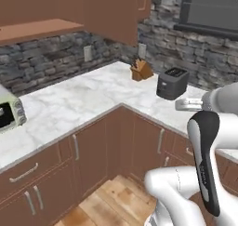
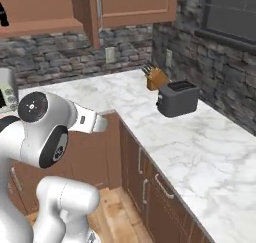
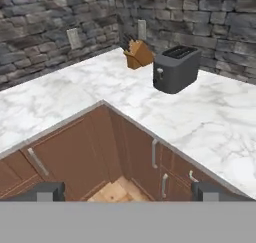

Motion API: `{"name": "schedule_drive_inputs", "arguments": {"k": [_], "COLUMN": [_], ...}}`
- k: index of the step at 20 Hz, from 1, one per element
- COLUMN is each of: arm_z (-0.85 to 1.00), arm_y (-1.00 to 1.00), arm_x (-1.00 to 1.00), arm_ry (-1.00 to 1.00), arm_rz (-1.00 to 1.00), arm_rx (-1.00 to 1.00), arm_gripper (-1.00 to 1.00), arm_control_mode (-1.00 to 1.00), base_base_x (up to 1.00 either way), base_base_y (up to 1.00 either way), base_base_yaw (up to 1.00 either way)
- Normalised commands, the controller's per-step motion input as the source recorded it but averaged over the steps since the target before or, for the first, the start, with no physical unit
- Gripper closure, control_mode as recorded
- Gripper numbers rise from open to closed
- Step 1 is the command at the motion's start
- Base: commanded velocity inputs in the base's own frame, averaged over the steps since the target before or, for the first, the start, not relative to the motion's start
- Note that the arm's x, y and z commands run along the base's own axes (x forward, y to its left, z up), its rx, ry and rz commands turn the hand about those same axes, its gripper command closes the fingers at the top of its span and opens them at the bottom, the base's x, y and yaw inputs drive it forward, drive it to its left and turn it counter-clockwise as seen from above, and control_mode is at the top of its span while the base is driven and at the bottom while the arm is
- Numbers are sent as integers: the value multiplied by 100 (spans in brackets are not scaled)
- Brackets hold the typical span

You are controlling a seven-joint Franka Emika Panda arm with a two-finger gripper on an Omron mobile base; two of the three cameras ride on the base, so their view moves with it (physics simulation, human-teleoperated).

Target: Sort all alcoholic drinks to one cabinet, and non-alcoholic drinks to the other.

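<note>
The gripper (image 3: 127, 191) is spread wide and empty, facing the toaster (image 3: 175, 67) at one o'clock. No bottle is picked yet; next it must find one.

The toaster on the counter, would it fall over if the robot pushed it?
Probably not. The toaster looks wide, boxy and low, sitting flat on the marble counter, so it would likely slide rather than tip. It seems bulky for the open gripper, so lifting it might be hard.
</note>
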Motion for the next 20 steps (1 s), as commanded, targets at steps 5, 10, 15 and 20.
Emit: {"name": "schedule_drive_inputs", "arguments": {"k": [5, 10, 15, 20], "arm_z": [0, 0, 0, 0], "arm_y": [0, 0, 0, 0], "arm_x": [0, 0, 0, 0], "arm_ry": [0, 0, 0, 0], "arm_rz": [0, 0, 0, 0], "arm_rx": [0, 0, 0, 0], "arm_gripper": [-100, -100, -100, -100], "arm_control_mode": [100, 100, 100, 100], "base_base_x": [-25, -16, -7, -5], "base_base_y": [-5, 0, -1, -7], "base_base_yaw": [-76, -81, -82, -83]}}
